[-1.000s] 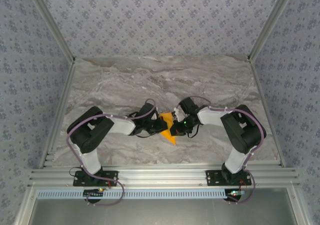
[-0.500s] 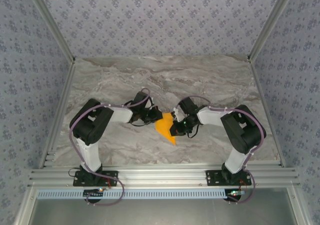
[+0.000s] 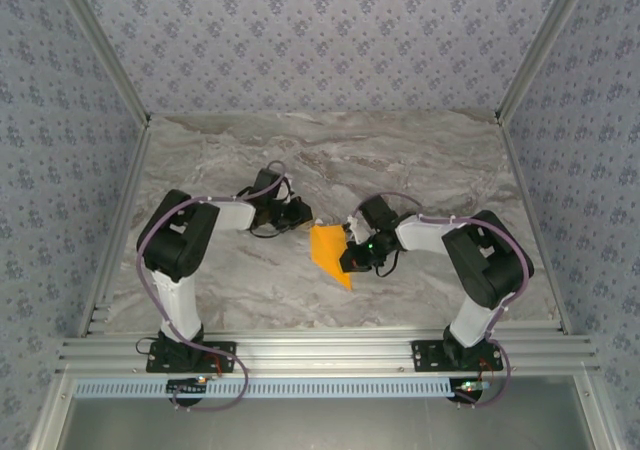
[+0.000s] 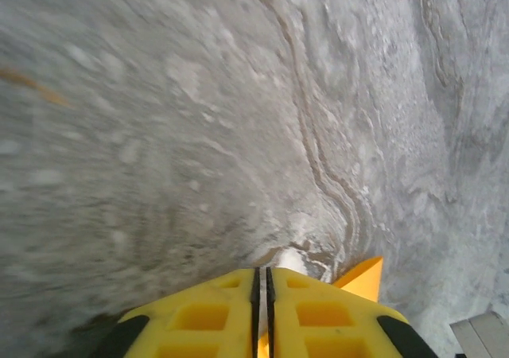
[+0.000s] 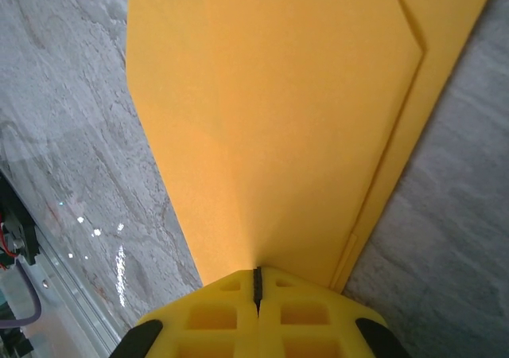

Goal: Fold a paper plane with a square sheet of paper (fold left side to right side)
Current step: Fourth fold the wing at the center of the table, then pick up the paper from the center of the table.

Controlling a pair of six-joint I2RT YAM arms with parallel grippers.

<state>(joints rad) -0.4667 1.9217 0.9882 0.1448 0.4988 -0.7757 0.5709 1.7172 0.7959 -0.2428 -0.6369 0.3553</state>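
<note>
**Orange sheet pinched at its right edge, left jaws just clear of it**

Far left on the grey marbled worktop (image 3: 400,160): left arm (image 3: 230,215), reaching in towards the middle. Left jaws closed down to a hairline slit between the yellow fingers (image 4: 207,314), with nothing seen gripped. Tip just off the far-left corner of the paper, near it but apart. In the left wrist view, one small orange corner (image 4: 362,277) peeking out to the right of the fingers, over blurred grey stone (image 4: 159,135).

In the middle, between the two arms: the bright-orange folded sheet of paper (image 3: 328,252), flat on the worktop. Not square in outline: broad at the far end, narrowing to a point at the near end, slanting slightly rightward.

To the right: right arm (image 3: 425,232), bent in from its base towards the paper's right edge. Right jaws fully closed on the orange sheet (image 5: 270,119), yellow fingers (image 5: 207,318) meeting in a single dark seam with the paper running straight into it. Layered flaps visible in the right wrist view: a wide upper layer with an angled corner, a narrower strip showing along its right side. Bare worktop (image 5: 445,239) on both sides of the sheet.
</note>
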